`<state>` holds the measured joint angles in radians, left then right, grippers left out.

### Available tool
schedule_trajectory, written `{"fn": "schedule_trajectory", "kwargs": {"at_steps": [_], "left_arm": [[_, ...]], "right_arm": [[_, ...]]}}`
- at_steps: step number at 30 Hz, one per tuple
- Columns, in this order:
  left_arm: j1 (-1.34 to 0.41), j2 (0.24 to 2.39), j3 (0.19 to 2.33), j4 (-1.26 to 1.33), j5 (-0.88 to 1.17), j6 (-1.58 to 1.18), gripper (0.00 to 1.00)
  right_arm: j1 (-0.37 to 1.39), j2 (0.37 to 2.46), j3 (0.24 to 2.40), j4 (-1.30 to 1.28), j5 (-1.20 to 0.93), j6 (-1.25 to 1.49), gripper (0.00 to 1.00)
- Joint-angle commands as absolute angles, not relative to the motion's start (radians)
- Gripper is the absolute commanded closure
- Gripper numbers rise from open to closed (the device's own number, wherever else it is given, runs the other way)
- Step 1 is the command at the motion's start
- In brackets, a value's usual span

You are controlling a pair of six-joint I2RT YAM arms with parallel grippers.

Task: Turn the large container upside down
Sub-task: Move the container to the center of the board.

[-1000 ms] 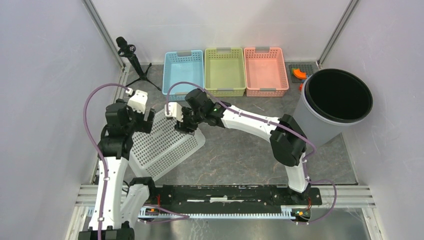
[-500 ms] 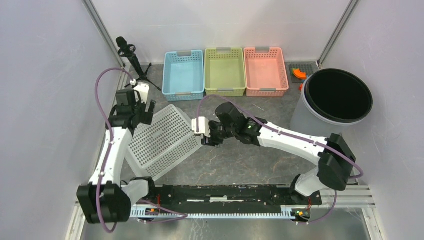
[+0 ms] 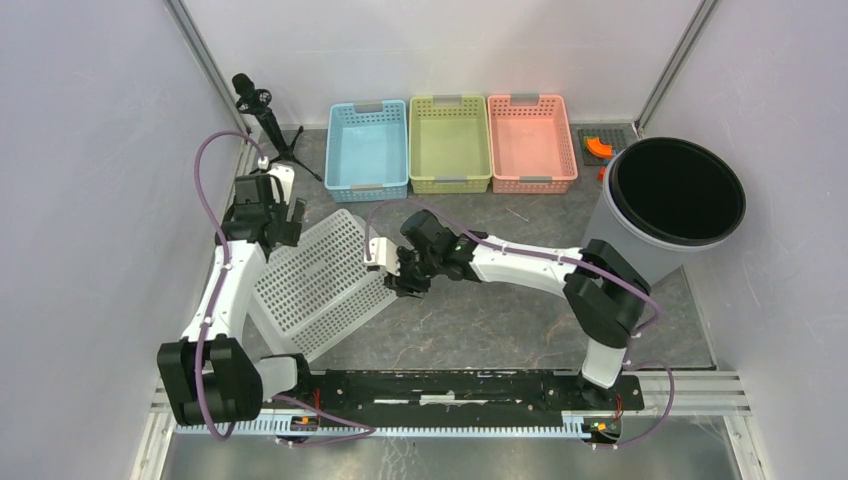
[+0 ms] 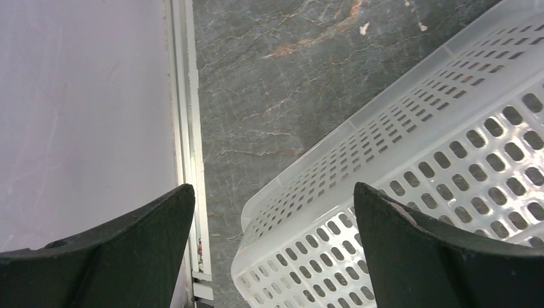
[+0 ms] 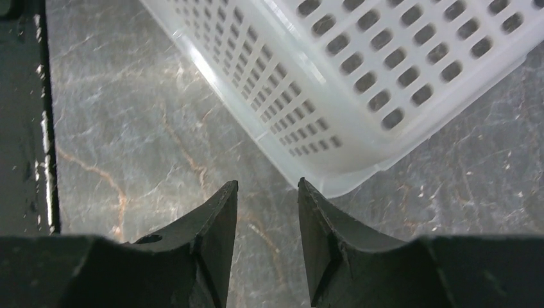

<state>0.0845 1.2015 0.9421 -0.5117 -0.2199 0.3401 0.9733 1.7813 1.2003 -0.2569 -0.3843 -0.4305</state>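
The black mounting rail (image 3: 450, 385) runs along the near edge of the tabletop (image 3: 500, 320). Just beyond it the right fingers (image 5: 212, 244) stand with only a narrow gap between them and hold nothing; bare stone-patterned tabletop shows through the gap. The large container, a white perforated basket (image 3: 320, 280), lies just ahead of these fingertips; its nearest rounded corner is close to them but apart. It appears to lie with its holed base facing up and its rim down against the tabletop.

The left fingers (image 4: 398, 244) are spread wide and also grip nothing; they hang over the basket's far left corner, which shows between and below the two fingertips. The right-hand finger is above the holed base, and the left-hand one is above the tabletop's edge strip beside the wall.

Farther from both pairs of fingers, a blue basket (image 3: 367, 150), a green basket (image 3: 450, 143) and a pink basket (image 3: 531, 142) stand side by side along the back. A small black tripod (image 3: 265, 120) stands beyond the left fingers; a grey bin (image 3: 670, 205) with a dark inside stands upright, well apart to the right of the right fingers.
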Motion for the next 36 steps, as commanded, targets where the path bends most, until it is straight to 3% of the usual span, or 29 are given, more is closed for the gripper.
{"fn": "schedule_trajectory", "kwargs": {"at_steps": [1, 24, 29, 36], "left_arm": [[0.104, 1.183, 0.915, -0.47, -0.247, 0.37, 0.0], [0.194, 1.044, 0.795, -0.59, -0.302, 0.413, 0.05], [0.197, 1.015, 0.826, -0.596, -0.293, 0.408, 0.05], [0.194, 0.852, 0.955, -0.633, 0.004, 0.456, 0.0]], "right_arm": [[0.975, 1.849, 1.328, -0.257, -0.381, -0.405, 0.55], [0.982, 2.2, 1.878, -0.331, -0.414, -0.365, 0.53], [0.984, 2.209, 1.885, -0.342, -0.419, -0.371, 0.48], [0.956, 2.023, 1.818, -0.433, -0.456, -0.477, 0.3]]}}
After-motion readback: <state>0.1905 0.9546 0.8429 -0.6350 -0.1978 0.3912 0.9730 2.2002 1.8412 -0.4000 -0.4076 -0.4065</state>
